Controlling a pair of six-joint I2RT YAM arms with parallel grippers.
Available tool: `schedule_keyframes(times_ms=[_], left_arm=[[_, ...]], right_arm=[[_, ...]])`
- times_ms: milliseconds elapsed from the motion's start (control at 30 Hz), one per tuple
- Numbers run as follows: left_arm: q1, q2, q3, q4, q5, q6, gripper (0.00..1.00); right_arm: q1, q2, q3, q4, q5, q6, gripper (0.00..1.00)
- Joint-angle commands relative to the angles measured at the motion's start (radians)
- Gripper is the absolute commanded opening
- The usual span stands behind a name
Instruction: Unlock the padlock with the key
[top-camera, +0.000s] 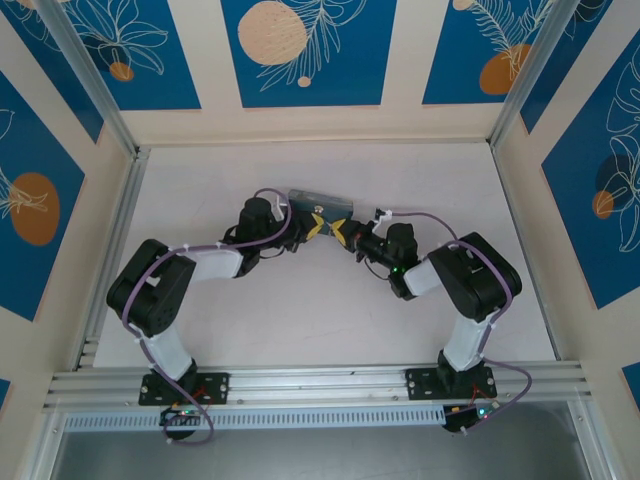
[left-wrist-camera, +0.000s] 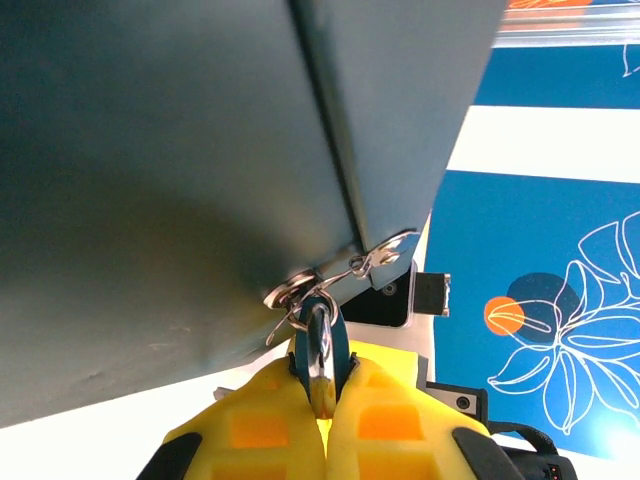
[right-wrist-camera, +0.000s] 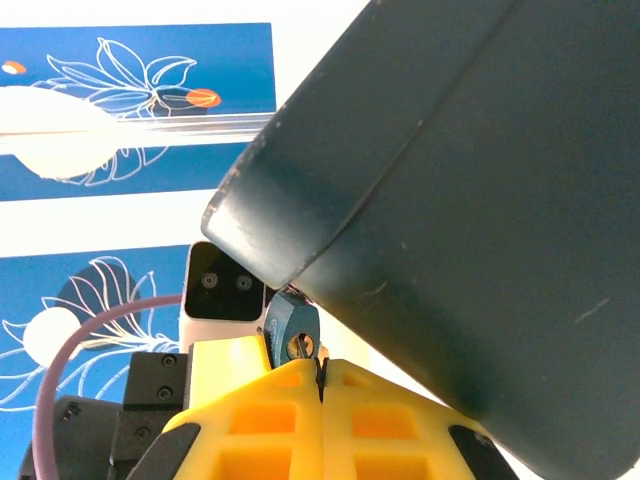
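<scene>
Top external view gives us both arms bent inward over the white table, their yellow claws meeting just in front of a dark blue-grey box that sits in the middle of the table. The left claw and the right claw almost touch each other at the box's near edge. From the left wrist we see the left claw clenched on the padlock. Its small blue body is pinched between the two yellow fingertips, and its thin shackle passes up through the silvery hasp on the seam of the box. From the right wrist we see the same padlock from its underside, hanging just below the rounded corner of the box, with a round keyhole facing the camera. The right claw is clenched too, its tips pressed together right under that keyhole. A thin dark sliver shows in the seam between them, but we cannot tell whether it is the key. A purple cable loops in at the left of the right wrist view. The wall panels behind carry printed white leaf outlines and orange discs on blue.
</scene>
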Motion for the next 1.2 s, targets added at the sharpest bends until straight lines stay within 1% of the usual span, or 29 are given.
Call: schedule_keyframes(times_ms=[0, 267, 533, 667, 900, 1167], left_arm=[[-0.05, -0.031, -0.001, 0.069, 0.181, 0.019, 0.0], [-0.05, -0.036, -0.006, 0.061, 0.154, 0.02, 0.0], [-0.048, -0.027, 0.003, 0.054, 0.179, 0.022, 0.0], [-0.046, -0.023, 0.007, 0.051, 0.185, 0.021, 0.0], [-0.045, -0.021, 0.007, 0.048, 0.188, 0.025, 0.0], [-0.046, -0.023, 0.003, 0.039, 0.182, 0.031, 0.0]], right_arm=[[0.013, 0.038, 0.054, 0.063, -0.032, 0.081, 0.0], [-0.006, 0.038, -0.019, 0.017, -0.028, 0.032, 0.0], [-0.04, 0.012, -0.07, -0.057, -0.063, -0.063, 0.0], [-0.064, 0.004, -0.098, -0.06, -0.081, -0.091, 0.0], [-0.097, -0.017, -0.122, -0.06, -0.104, -0.101, 0.0], [-0.078, -0.039, -0.109, -0.065, -0.114, -0.084, 0.0]])
